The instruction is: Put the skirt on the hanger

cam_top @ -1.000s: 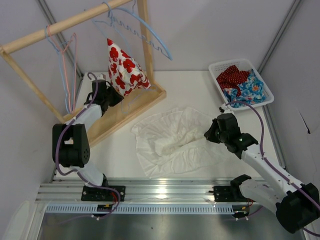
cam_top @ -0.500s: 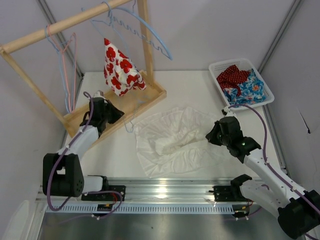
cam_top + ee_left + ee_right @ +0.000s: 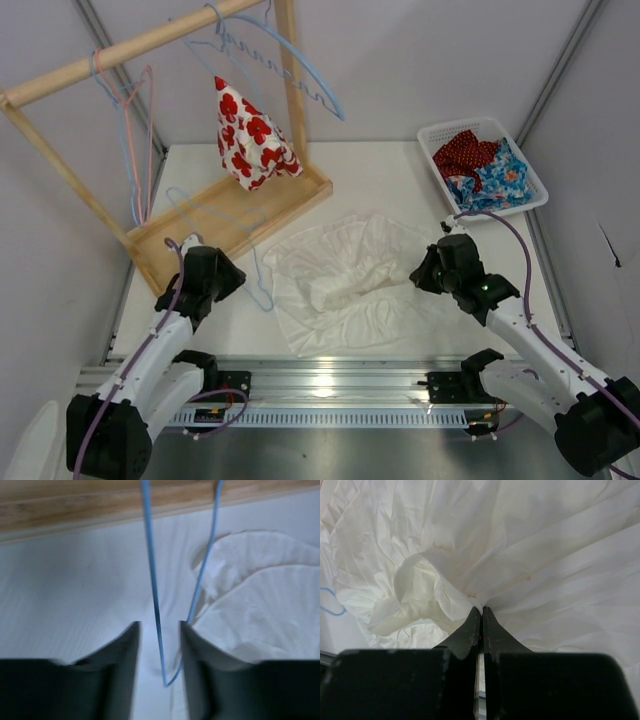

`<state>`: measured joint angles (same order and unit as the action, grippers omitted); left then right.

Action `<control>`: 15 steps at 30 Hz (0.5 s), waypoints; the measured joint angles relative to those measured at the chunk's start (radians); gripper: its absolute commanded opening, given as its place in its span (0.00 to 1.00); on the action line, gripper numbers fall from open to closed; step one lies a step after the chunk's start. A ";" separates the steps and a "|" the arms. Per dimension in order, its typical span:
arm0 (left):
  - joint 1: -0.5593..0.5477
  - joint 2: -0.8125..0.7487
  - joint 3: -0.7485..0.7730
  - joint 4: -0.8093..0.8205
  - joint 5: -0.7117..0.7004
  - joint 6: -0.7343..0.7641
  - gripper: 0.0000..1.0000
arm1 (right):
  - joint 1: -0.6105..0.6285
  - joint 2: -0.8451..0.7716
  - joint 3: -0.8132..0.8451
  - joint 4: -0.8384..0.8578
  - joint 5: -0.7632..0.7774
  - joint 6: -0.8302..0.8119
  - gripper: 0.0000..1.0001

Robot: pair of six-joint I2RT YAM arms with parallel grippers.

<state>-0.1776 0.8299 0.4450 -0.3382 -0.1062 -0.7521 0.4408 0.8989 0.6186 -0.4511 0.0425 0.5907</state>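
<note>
At overhead lower left, left gripper (image 3: 230, 276), jaws parted, is straddling the blue hanger (image 3: 151, 570), probably risking it slipping free, while right gripper (image 3: 481, 611) is pinching only a thin skirt (image 3: 545, 555) fold.

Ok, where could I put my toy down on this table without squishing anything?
The best bare spot is the back of the table, between the wooden rack and the basket, behind the skirt. The front left is crowded: the hanger lies there at the skirt's edge, the left end effector over it.
</note>
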 measured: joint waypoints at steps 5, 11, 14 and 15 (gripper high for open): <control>-0.008 -0.001 -0.004 -0.124 -0.076 -0.021 0.91 | 0.000 0.008 0.000 0.000 -0.010 0.000 0.00; -0.051 -0.095 0.067 -0.272 -0.211 0.011 0.83 | 0.000 0.010 0.000 0.000 -0.011 -0.008 0.00; -0.117 -0.079 0.175 -0.329 -0.276 0.028 0.80 | -0.001 0.021 0.000 0.000 -0.014 -0.011 0.00; -0.148 -0.071 0.210 -0.336 -0.294 0.028 0.79 | -0.001 0.024 0.000 0.000 -0.014 -0.012 0.00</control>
<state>-0.3252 0.7589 0.6552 -0.6746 -0.4007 -0.7238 0.4400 0.9226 0.6189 -0.4507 0.0280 0.5789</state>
